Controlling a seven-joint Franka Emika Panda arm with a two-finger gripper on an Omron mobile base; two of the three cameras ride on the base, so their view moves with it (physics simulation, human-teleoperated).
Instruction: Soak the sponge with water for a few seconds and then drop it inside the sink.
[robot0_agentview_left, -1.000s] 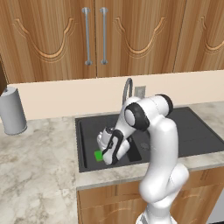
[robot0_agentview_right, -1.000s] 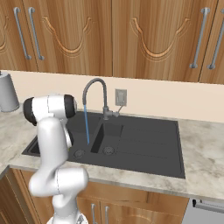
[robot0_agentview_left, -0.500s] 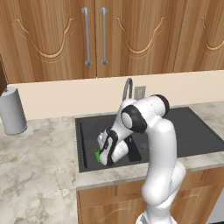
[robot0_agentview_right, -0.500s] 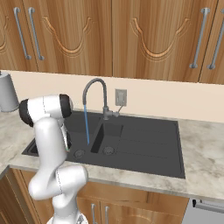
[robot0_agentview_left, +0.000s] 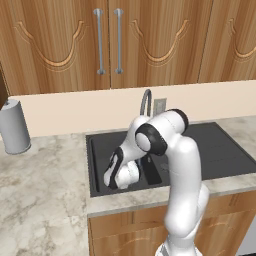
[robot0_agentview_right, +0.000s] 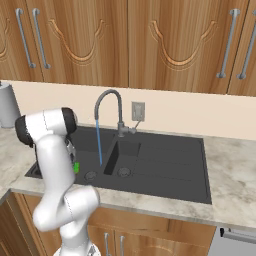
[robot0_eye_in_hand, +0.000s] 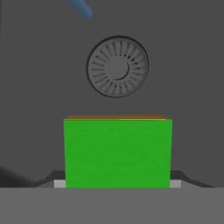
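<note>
In the hand view the green sponge (robot0_eye_in_hand: 117, 151), a thin yellow layer along its top edge, sits between the fingertips of my gripper (robot0_eye_in_hand: 117, 184), which is shut on it. Beyond it lies the round drain (robot0_eye_in_hand: 117, 66) of the sink (robot0_agentview_right: 165, 165). My gripper (robot0_agentview_left: 112, 177) hangs low in the large basin, left of the faucet (robot0_agentview_right: 107, 96). A sliver of the sponge (robot0_agentview_right: 76, 167) peeks out beside my arm. The water (robot0_agentview_right: 98, 145) falls as a thin blue stream to the right of the sponge, and the stream's end (robot0_eye_in_hand: 81, 8) shows at the top of the hand view.
A grey cylindrical canister (robot0_agentview_left: 14, 126) stands on the marble counter (robot0_agentview_left: 40, 200) at the left. Wooden cabinets (robot0_agentview_left: 107, 42) hang above the backsplash. A ribbed drainboard (robot0_agentview_right: 170, 157) and a small basin (robot0_agentview_right: 122, 157) lie right of the faucet.
My arm has sunk a little lower and leftward in the large basin with the sponge. The water keeps running.
</note>
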